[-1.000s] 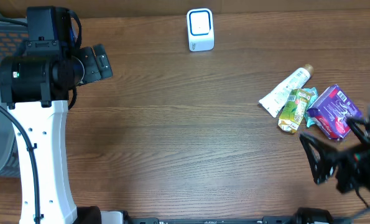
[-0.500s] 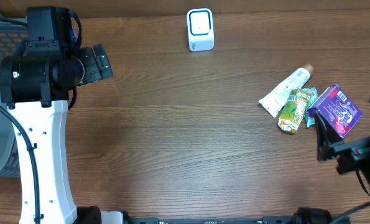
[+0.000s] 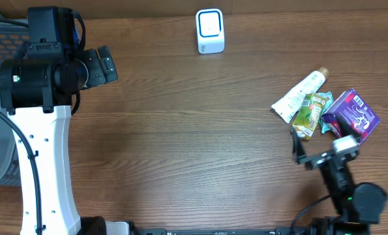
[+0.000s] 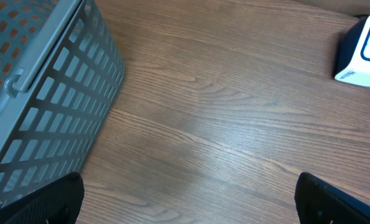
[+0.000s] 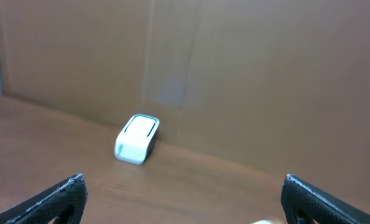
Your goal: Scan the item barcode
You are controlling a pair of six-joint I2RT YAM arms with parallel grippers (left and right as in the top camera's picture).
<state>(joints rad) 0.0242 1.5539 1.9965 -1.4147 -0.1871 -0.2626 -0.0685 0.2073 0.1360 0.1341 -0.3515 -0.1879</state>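
Note:
Four items lie together at the right: a white tube, a green pouch, a small teal wrapper and a purple packet. The white and blue barcode scanner stands at the back middle of the table; it also shows as the scanner in the right wrist view and the scanner in the left wrist view. My right gripper hangs open just in front of the items, empty and pointing toward the back; the right gripper holds nothing. At the far left my left gripper is open and empty, as the left gripper shows.
A grey slotted basket stands at the table's left edge, beside the left arm. A brown cardboard wall closes off the back of the table behind the scanner.
The right arm has swung in from the right edge toward the left and turned to face the back, so its gripper now sits just in front of the items. The left arm has not moved.

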